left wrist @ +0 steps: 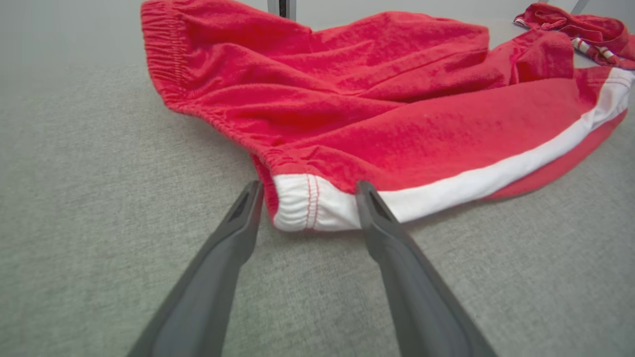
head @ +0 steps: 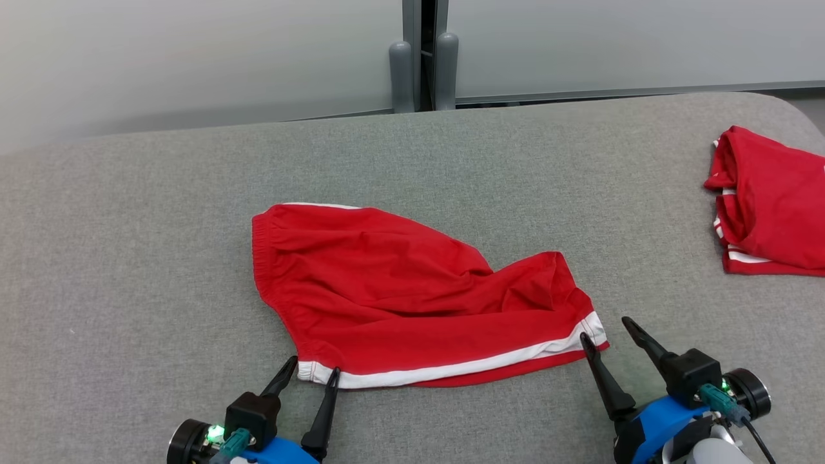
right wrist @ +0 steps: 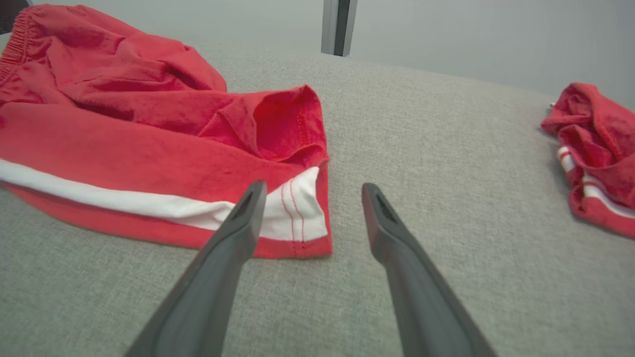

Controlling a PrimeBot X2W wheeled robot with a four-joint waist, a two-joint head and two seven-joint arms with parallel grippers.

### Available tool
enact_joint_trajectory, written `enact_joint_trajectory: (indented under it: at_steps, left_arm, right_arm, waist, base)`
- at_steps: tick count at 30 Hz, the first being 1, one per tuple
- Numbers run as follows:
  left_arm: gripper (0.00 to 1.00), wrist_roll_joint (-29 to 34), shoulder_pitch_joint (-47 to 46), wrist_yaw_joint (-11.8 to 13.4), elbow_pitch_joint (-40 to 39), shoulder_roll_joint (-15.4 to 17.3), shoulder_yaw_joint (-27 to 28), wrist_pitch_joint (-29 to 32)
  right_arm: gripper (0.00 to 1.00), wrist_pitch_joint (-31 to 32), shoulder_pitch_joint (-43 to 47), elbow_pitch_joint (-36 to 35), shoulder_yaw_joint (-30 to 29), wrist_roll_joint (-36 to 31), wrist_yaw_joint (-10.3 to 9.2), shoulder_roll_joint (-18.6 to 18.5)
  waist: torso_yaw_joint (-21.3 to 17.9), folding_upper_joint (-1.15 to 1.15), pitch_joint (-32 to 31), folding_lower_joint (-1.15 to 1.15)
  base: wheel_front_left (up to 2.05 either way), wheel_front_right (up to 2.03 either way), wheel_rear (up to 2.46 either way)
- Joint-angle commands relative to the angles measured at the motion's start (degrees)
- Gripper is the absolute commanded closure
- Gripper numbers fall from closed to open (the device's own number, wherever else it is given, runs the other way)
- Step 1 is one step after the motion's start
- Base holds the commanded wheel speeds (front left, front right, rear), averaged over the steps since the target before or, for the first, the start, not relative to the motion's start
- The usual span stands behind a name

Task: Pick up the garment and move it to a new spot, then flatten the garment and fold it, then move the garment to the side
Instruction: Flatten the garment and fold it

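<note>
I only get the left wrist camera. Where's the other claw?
Observer: The right gripper is at the white stripe's other end, open.
Operator: Is it holding the shorts?
Observer: No. One finger is at the corner of the shorts, the other over bare grey table.
Operator: What's that red thing far away?
Observer: Another red garment, bunched, apart from the shorts near the table's right edge.
</note>
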Motion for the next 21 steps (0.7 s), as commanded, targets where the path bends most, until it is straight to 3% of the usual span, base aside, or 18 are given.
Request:
enact_joint_trajectory:
  at_steps: [1,19,20,21]
  left_arm:
    - [0.00,0.29,-1.33,-0.30,1.53,0.64,-0.47,-0.23]
    - [0.00,-0.73,-8.69,-1.22,7.66,2.26,-8.58,-0.20]
    - [0.35,-0.99,-8.98,-1.24,7.88,2.33,-9.09,-0.19]
    - [0.67,-1.31,-9.33,-1.24,7.93,2.48,-9.64,-0.19]
  right_arm:
    - [0.00,0.03,-1.47,1.05,1.55,0.77,-0.02,-0.82]
    - [0.00,0.03,-8.45,6.69,12.56,6.26,-0.02,-4.21]
    - [0.34,0.03,-8.68,6.78,13.21,6.65,-0.02,-4.29]
    - [0.84,0.03,-9.10,6.60,13.64,7.03,-0.02,-4.45]
  waist:
    - [-0.02,0.00,0.43,0.00]
    - [0.13,0.00,2.73,0.00]
    - [0.12,0.00,2.79,0.00]
    - [0.10,0.00,2.84,0.00]
  base:
    - [0.00,0.00,0.00]
    - [0.00,0.00,0.00]
    - [0.00,0.00,0.00]
    - [0.00,0.00,0.00]
